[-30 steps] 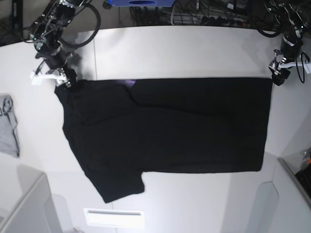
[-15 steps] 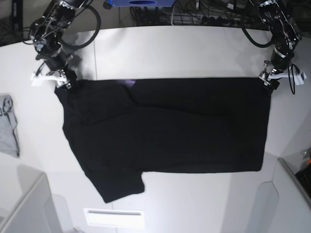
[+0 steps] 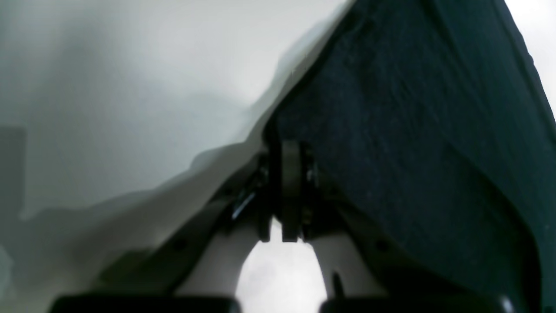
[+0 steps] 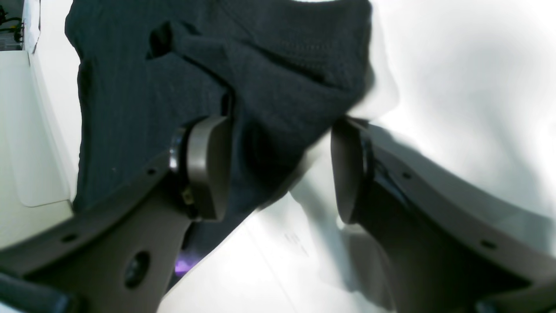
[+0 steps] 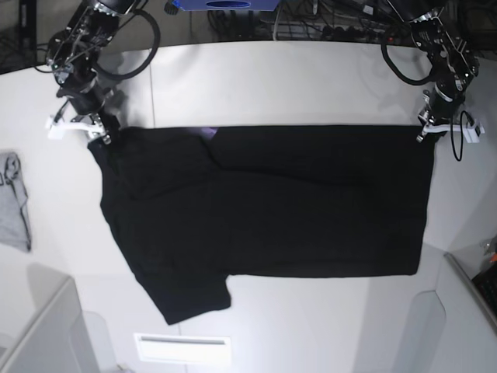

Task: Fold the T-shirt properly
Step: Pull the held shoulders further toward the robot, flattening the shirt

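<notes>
T-shirt (image 5: 264,206), black and plain side up, lies spread across the middle of the white table (image 5: 295,81). Its straight upper edge runs nearly the full width of the base frame, and one sleeve trails toward the lower left.

At far left a small grey garment (image 5: 13,203) sits apart from it, near the frame edge. At upper left the right gripper (image 5: 99,132) sits at the shirt's shoulder corner. In its wrist view the jaws are spread wide, with a bunched fold of black cloth between them, touching the left pad (image 4: 207,167) but not pinched. A spot of purple print (image 4: 184,266) peeks out from under the cloth below it.

At upper right the left gripper (image 5: 425,134) sits at the hem corner. Its wrist view shows the jaws pressed together on the edge of the fabric.

Judging by the layout, one lengthwise fold seems done, as the shirt reads as a long band with a doubled edge. Further folds remain, and only one corner is secured.

The tabletop is smooth, matte and pale. Cables and dark equipment crowd the top of the base frame behind it.
</notes>
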Available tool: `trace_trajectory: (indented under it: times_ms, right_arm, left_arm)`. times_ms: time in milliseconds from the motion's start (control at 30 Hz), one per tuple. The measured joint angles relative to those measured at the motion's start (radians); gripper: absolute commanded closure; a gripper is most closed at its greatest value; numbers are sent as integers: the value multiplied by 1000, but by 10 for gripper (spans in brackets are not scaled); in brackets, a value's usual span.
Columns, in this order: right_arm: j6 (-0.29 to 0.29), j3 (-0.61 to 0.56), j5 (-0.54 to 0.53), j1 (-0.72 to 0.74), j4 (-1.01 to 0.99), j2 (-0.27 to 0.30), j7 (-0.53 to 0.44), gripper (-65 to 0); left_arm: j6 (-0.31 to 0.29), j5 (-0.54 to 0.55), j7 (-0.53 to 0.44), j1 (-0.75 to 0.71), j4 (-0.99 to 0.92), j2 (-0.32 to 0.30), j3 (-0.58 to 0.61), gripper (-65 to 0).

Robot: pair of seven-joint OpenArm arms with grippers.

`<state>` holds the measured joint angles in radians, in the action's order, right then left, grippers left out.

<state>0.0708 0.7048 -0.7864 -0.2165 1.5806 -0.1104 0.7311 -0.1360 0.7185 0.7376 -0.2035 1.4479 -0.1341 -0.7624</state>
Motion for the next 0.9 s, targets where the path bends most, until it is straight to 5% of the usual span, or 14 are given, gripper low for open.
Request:
trace_trajectory:
  times_ms: [67,267,367,900]
  right_arm:
    - [0,0,0,8,-16,0,-6,-293]
    - [1,0,-2,8,-64,3,-58,0]
    - [48,0,6,5,-66,12,-51,0]
    - [68,-3,5,-101,8,14,-42,0]
  left_arm:
    - [0,0,0,0,0,0,0,0]
    - [0,0,3,0,0,-3,0,0]
    - [-2,0,3,-6,0,-3,0,0]
    - [-23,16,-11,-123,46,-14,-5,0]
